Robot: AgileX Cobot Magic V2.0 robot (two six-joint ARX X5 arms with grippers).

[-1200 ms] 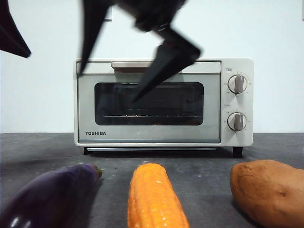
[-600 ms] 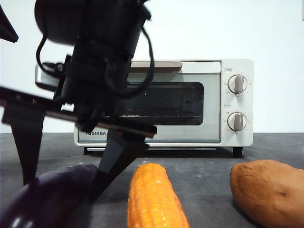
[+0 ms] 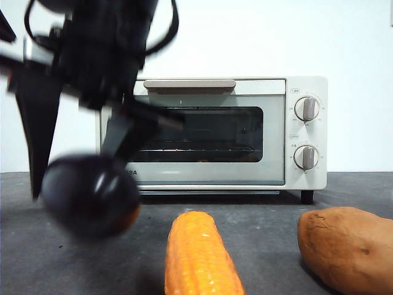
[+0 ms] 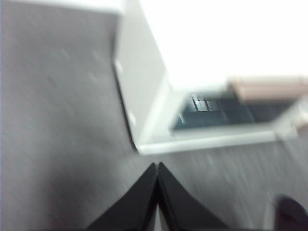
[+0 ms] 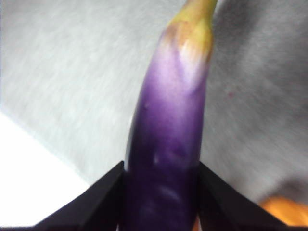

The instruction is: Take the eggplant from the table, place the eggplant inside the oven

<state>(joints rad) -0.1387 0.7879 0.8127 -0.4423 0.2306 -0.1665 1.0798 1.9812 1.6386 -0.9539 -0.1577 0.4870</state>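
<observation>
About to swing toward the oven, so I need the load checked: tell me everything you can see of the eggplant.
The eggplant is long, glossy and dark purple, paling to lilac near its yellowish stem tip. The right gripper is shut on it, one black jaw on each side of its body. In the front view it hangs blurred above the table, clear of the surface, left of the corn and in front of the oven. Nothing else touches it.

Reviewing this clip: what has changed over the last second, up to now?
The right gripper came down over the eggplant, closed on it and lifted it off the table; it now hangs blurred in front of the oven. The oven door is shut as before. The corn cob and sweet potato have not moved. The left gripper waits, jaws shut.
</observation>
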